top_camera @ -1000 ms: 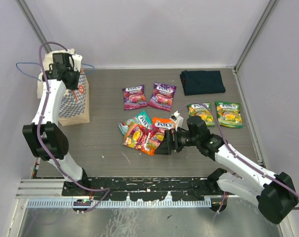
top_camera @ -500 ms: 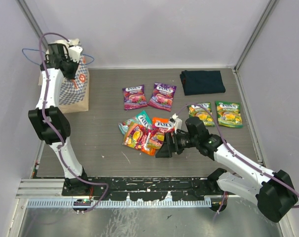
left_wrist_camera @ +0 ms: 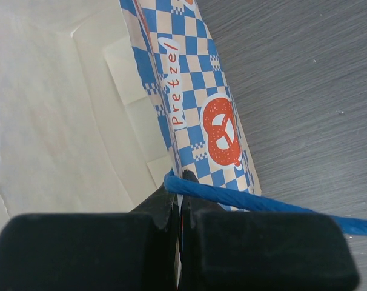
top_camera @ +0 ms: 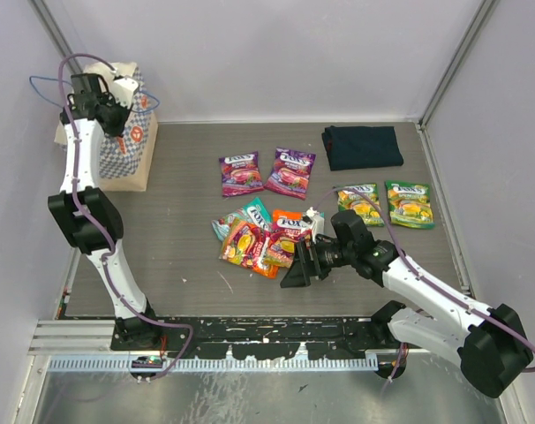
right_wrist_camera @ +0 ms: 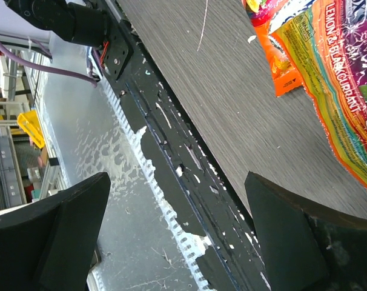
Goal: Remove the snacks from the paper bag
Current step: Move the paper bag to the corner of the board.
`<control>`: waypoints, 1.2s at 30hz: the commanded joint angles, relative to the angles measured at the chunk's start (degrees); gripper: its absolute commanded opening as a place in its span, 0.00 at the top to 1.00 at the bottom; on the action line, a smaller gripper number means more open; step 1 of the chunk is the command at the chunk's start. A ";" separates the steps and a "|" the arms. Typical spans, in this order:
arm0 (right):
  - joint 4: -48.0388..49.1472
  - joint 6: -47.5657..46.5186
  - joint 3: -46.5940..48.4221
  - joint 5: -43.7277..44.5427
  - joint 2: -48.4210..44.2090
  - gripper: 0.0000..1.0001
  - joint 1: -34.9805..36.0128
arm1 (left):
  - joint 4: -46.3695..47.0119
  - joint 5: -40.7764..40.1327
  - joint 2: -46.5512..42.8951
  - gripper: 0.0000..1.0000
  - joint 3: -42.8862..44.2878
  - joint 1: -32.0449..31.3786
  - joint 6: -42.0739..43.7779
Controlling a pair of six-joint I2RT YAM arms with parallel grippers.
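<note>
The paper bag (top_camera: 126, 163) stands at the far left corner, its checkered side (left_wrist_camera: 195, 109) facing the table. My left gripper (top_camera: 116, 119) is shut on its rim, the fingertips (left_wrist_camera: 181, 188) pinching the paper wall just under a blue cord handle (left_wrist_camera: 262, 206). The cream inside (left_wrist_camera: 62, 121) shows no packet where I can see it. Snacks lie on the table: two purple (top_camera: 240, 173) (top_camera: 290, 171), two green (top_camera: 359, 201) (top_camera: 409, 203), and a pile of teal and orange-red ones (top_camera: 254, 238) (right_wrist_camera: 335, 79). My right gripper (top_camera: 297, 270) (right_wrist_camera: 177, 176) stands open and empty just right of the pile.
A dark navy folded cloth (top_camera: 362, 147) lies at the back right. The black chipped rail (right_wrist_camera: 189, 176) along the table's near edge runs under my right gripper. Grey walls (top_camera: 20, 177) close in the table on the left, back and right.
My left arm has carried the bag back toward the far left corner. My right gripper has drawn back a little from the pile toward the near edge, still open.
</note>
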 commanded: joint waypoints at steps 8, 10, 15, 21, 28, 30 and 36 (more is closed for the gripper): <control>3.10 -0.48 2.37 -2.91 0.15 0.00 0.61 | 1.67 0.59 0.53 1.00 2.98 0.24 4.36; 3.25 -0.58 2.01 -2.89 0.14 0.00 0.67 | 2.53 -1.60 0.78 1.00 2.94 0.17 4.19; 4.24 -0.20 1.63 -3.15 0.89 0.00 0.68 | 3.49 -7.49 0.52 1.00 2.88 0.00 3.52; 4.15 -0.31 1.63 -3.35 1.13 0.00 0.99 | 4.36 -10.49 -0.33 0.29 2.85 -0.49 3.13; 4.67 0.35 1.69 -2.83 1.81 0.00 1.33 | 8.05 -11.16 -4.88 0.02 3.36 -2.28 1.85; 4.89 0.68 1.41 -2.29 1.75 0.00 1.47 | 9.64 -11.66 -7.19 0.02 3.13 -3.58 2.23; 5.25 1.34 0.42 -1.23 2.27 0.00 1.92 | 19.12 -22.35 -14.89 0.02 -0.12 -9.03 0.43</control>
